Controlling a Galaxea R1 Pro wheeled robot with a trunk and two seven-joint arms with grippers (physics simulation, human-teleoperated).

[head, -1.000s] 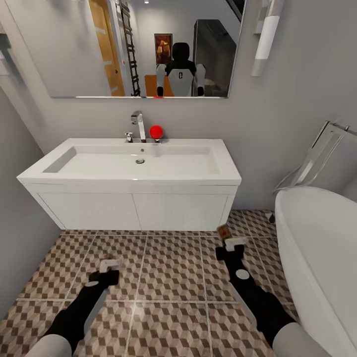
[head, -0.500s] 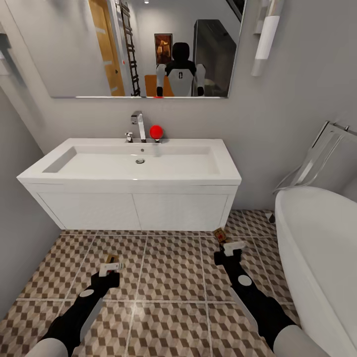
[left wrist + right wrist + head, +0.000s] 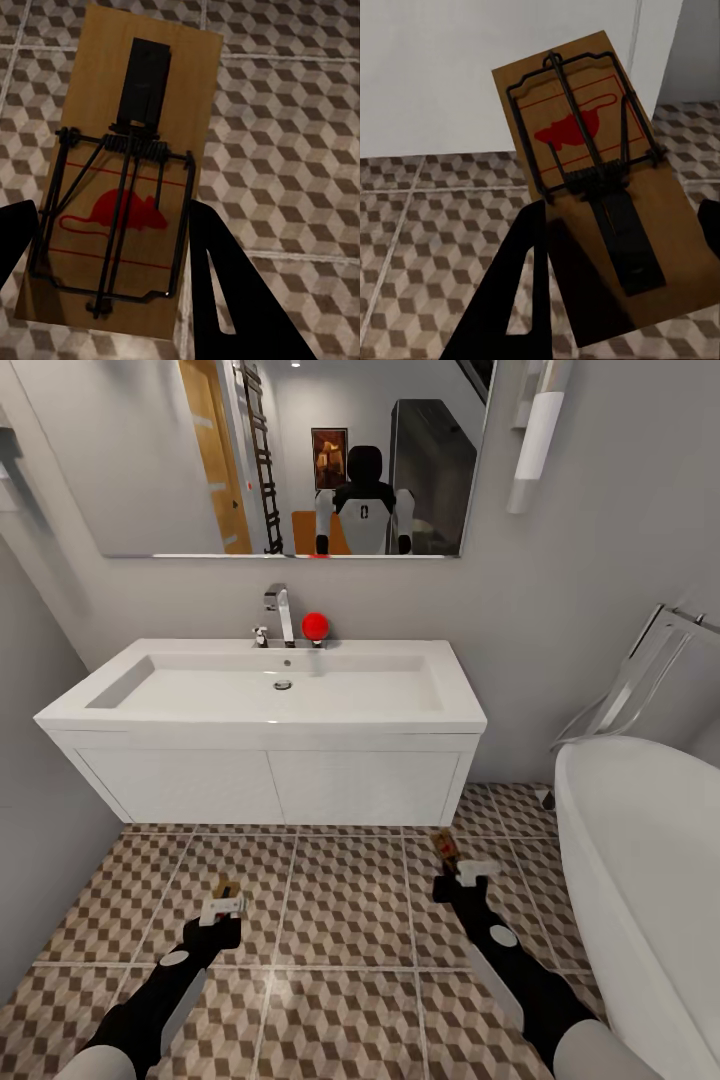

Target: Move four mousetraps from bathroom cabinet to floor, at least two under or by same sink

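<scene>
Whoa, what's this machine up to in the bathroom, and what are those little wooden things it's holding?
It is a two-armed robot facing the white sink, with a wooden mousetrap in each hand. The left gripper is closed on one mousetrap, held low over the patterned floor tiles. The right gripper grips another mousetrap near the sink's right front corner, beside the bathtub. Neither trap has been let go yet; the job looks to be setting them on the floor by the sink.

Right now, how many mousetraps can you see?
2. One tan wooden mousetrap sits in the left end effector, above the cube-patterned tiled floor; the other tan wooden mousetrap in the right end effector. Others may be elsewhere.
</scene>
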